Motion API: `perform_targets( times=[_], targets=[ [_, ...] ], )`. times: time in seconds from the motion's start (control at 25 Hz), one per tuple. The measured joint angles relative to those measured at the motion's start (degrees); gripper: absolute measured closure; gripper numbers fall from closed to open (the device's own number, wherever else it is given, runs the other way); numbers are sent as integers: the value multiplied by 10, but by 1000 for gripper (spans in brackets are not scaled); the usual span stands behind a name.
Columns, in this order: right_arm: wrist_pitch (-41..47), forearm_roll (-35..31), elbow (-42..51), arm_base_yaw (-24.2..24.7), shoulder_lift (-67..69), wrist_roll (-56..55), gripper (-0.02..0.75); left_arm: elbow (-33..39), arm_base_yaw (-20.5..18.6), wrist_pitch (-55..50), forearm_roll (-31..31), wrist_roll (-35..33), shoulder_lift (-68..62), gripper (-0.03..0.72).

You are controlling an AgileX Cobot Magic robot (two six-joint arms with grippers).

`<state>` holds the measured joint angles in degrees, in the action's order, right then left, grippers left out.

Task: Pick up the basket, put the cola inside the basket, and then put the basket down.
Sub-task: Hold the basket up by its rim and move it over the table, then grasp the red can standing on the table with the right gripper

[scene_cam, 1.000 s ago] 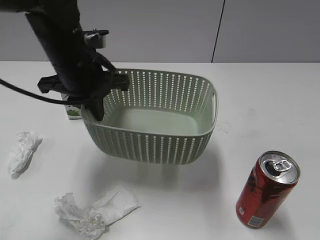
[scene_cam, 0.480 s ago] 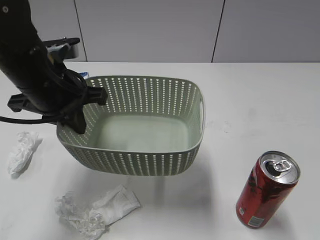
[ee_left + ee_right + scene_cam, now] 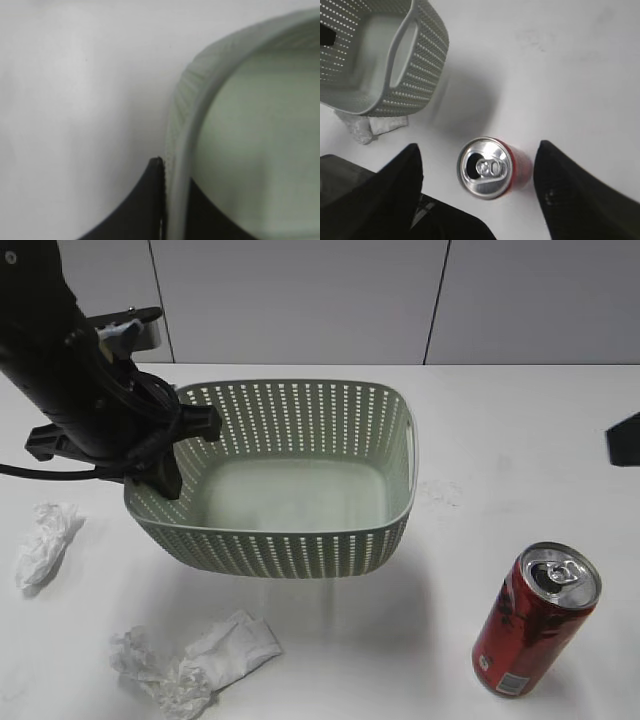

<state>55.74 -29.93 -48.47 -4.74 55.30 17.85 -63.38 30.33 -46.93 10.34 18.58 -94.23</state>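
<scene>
The pale sage-green basket hangs tilted above the table, held by its left rim; it also shows in the right wrist view. My left gripper is shut on that rim, and the left wrist view shows the rim pinched between the two black fingers. The red cola stands upright on the table at the front right, its tab opened. My right gripper is open, high above the cola, with the can between its fingers in that view. Only a dark part of the right arm shows at the exterior view's right edge.
Crumpled white tissues lie on the table at the left and front left. A grey panelled wall stands behind the white table.
The basket has shifted slightly, its rim now more level. A dark part of the right arm has appeared at the right edge. The cola has not moved.
</scene>
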Motion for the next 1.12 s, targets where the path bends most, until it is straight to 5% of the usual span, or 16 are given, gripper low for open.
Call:
perform_targets(
  times=[0.44, 0.76, 1.12],
  targets=[
    [30, -24, -83, 0, 360, 30, 310, 0, 0, 1, 0, 0, 0, 692],
    [31, -6, -87, 0, 435, 30, 310, 0, 0, -1, 0, 0, 0, 692],
    [71, 45, -137, 0, 365, 18, 130, 0, 0, -1, 0, 0, 0, 692]
  ],
)
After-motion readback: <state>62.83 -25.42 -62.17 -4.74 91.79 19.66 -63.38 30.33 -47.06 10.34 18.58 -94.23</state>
